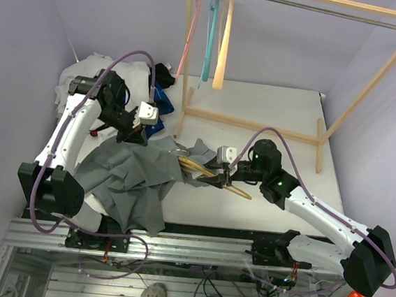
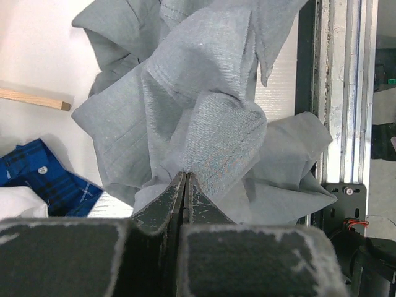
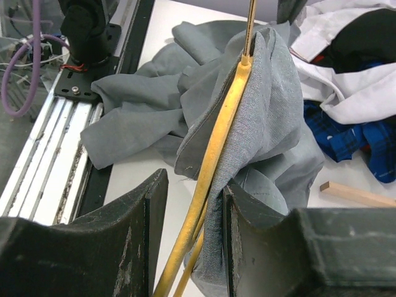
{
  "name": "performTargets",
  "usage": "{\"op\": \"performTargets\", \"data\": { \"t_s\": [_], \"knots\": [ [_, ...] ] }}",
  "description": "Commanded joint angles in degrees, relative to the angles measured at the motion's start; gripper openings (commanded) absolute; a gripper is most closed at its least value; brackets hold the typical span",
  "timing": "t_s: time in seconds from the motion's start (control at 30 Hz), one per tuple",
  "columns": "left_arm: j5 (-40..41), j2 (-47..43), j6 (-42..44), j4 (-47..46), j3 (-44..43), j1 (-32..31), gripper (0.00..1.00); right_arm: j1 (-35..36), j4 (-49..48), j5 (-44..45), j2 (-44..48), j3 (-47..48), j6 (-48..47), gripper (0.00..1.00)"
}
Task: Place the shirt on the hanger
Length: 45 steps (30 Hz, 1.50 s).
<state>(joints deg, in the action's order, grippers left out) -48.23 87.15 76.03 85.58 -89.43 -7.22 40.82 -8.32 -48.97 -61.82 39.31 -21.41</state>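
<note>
Grey thin-fabric collared shirt [image 1: 132,177]: limp, light, bunches; take collar or seam. Left gripper [image 2: 185,180] jaws pinch a fold; right gripper [image 3: 195,185] jaws clamp stiff yellow plastic hanger [image 3: 218,139].

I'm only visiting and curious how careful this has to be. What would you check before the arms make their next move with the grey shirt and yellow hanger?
1. Left gripper pinching the grey shirt: ok, jaws shut on a fold.
2. Right gripper holding the yellow hanger: ok, hanger stands between its jaws.
3. Some fabric draped over the hanger beside the metal hook: ok.
4. Shirt fully on the hanger: not ok, most lies bunched on the table.
5. Hook tip free of cloth: cannot tell, it runs out of view.
</note>
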Motion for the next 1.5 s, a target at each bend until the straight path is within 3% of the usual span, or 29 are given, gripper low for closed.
{"op": "performTargets", "data": {
  "t_s": [0.0,0.17,0.47,0.67,1.07,1.23,1.47],
  "knots": [
    [0.48,-1.75,-1.45,0.64,-0.68,-0.33,0.07,-0.56,-5.13,2.90,-0.10,-0.73,1.55,0.00],
    [1.16,-2.71,0.37,0.55,3.31,-0.33,0.07,-0.52,-11.39,0.52,-1.41,-1.36,4.80,0.00],
    [4.48,1.06,2.46,0.38,3.20,0.58,0.07,-0.56,-12.41,-8.28,-4.28,0.77,8.50,0.00],
    [1.72,4.24,1.33,0.38,0.65,0.88,0.07,-0.56,-15.76,-7.39,-4.43,0.07,10.37,0.00],
    [2.62,1.26,0.98,0.37,2.69,0.81,0.07,-0.55,-16.28,-5.18,-4.51,-0.23,9.26,0.00],
    [3.06,1.24,-0.94,0.46,3.17,0.18,0.28,-0.50,-15.04,-5.35,-5.59,0.94,8.67,0.00],
    [4.33,0.87,-1.27,0.46,5.84,-1.44,0.39,-0.55,-14.87,-4.71,-4.77,0.75,8.34,0.00]
  ]
}}
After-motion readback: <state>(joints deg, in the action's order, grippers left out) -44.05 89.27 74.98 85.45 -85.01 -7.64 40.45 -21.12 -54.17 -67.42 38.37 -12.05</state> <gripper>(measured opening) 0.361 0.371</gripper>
